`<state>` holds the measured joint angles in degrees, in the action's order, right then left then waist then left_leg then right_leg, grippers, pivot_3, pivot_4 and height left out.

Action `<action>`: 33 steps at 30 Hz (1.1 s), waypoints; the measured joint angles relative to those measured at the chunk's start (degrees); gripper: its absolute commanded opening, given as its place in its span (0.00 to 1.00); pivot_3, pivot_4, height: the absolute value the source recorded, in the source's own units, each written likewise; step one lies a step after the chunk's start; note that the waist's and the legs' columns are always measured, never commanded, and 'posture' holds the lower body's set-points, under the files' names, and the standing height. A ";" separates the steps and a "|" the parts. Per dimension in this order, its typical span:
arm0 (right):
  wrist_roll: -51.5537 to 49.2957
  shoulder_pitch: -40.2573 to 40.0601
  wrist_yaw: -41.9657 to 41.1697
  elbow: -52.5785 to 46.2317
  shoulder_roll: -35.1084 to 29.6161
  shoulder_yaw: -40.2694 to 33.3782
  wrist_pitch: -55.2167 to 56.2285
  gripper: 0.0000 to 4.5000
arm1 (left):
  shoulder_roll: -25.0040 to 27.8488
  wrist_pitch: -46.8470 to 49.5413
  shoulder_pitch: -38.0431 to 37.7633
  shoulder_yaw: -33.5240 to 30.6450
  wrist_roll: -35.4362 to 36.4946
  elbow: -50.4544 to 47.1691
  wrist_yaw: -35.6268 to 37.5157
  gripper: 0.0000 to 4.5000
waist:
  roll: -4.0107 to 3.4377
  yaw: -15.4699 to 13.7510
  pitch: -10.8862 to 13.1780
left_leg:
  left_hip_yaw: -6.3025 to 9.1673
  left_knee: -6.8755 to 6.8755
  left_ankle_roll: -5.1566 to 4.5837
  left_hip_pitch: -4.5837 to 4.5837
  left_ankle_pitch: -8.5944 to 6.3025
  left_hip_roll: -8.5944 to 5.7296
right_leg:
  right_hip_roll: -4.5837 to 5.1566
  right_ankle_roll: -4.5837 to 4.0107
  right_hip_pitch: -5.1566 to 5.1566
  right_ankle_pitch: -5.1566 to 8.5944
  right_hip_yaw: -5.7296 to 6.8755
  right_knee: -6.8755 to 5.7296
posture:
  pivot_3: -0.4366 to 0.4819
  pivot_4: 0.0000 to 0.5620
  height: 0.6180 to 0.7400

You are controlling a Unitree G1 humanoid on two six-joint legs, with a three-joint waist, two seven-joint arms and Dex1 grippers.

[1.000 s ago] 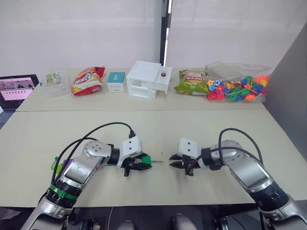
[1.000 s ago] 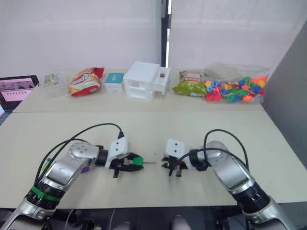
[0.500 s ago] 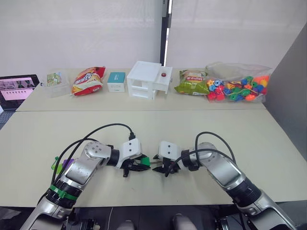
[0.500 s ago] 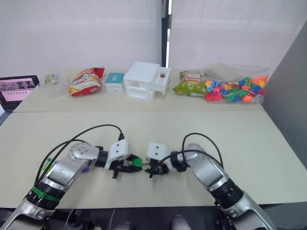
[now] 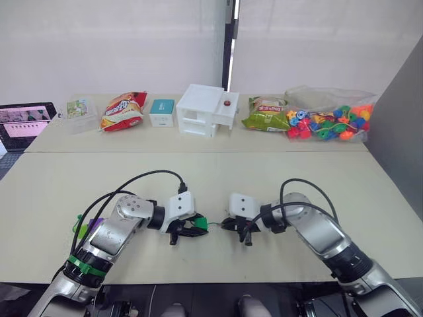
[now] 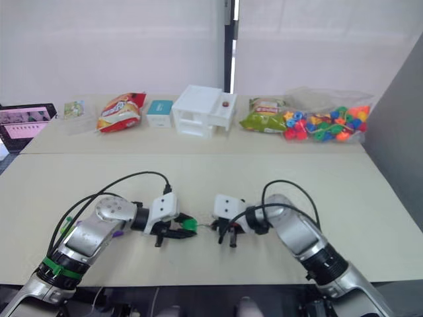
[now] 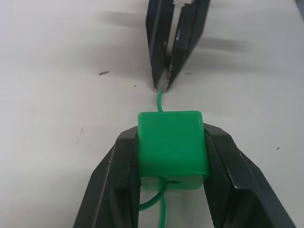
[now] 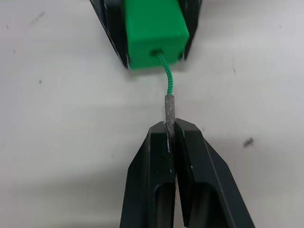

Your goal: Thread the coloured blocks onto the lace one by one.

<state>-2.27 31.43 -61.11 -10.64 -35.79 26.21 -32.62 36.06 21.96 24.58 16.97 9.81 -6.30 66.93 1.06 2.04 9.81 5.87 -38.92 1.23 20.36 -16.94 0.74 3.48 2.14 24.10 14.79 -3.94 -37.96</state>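
A green block (image 7: 173, 142) is clamped between the fingers of my left gripper (image 5: 197, 226), low over the table near its front. The green lace (image 8: 168, 80) runs through the block's hole and comes out on the far side. Its stiff grey tip (image 8: 169, 108) is pinched by my right gripper (image 8: 170, 127), which is shut on it a short way from the block. The two grippers face each other, tip to tip. A purple block (image 5: 94, 225) and a lime green one (image 5: 76, 226) lie on the table beside my left forearm.
Along the back of the table stand a clear bag of mixed beads (image 5: 328, 123), a white box (image 5: 206, 109), snack bags (image 5: 121, 109), and a teal box (image 5: 160, 111), with an open laptop at the left edge. A grey panel rises at the right.
My right gripper moved left up to the block, shut on the lace tip sticking out of it, then drew back a little to the right. The left gripper stayed put.
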 measured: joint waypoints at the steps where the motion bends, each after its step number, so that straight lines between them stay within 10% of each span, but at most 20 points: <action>1: -0.18 -0.02 -0.17 -0.24 -1.01 -0.43 -0.56 0.01 | -0.01 0.23 0.00 0.00 0.19 -0.17 -0.01 0.27 | 0.00 0.04 0.00 | 0.00 0.00 0.00 0.00 0.00 0.00 | 0.00 0.00 0.01 0.00 0.00 0.00 | 0.48 0.27 1.00; 33: -3.61 -11.41 -2.25 -10.37 -16.14 -9.15 -4.16 0.01 | 15.22 -6.58 -9.81 -7.29 1.78 -1.06 3.83 0.27 | 0.00 0.58 0.01 | -0.09 0.09 -0.01 -0.07 -0.01 0.08 | -0.05 0.00 0.01 0.01 -0.01 0.08 | 0.48 0.27 1.00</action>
<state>-5.88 20.01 -63.37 -21.01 -51.93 17.06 -36.78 51.29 15.37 14.76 9.68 11.59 -7.36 70.76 1.06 2.62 9.82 5.78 -38.83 1.21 20.29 -16.95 0.82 3.43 2.14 24.11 14.80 -3.95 -37.89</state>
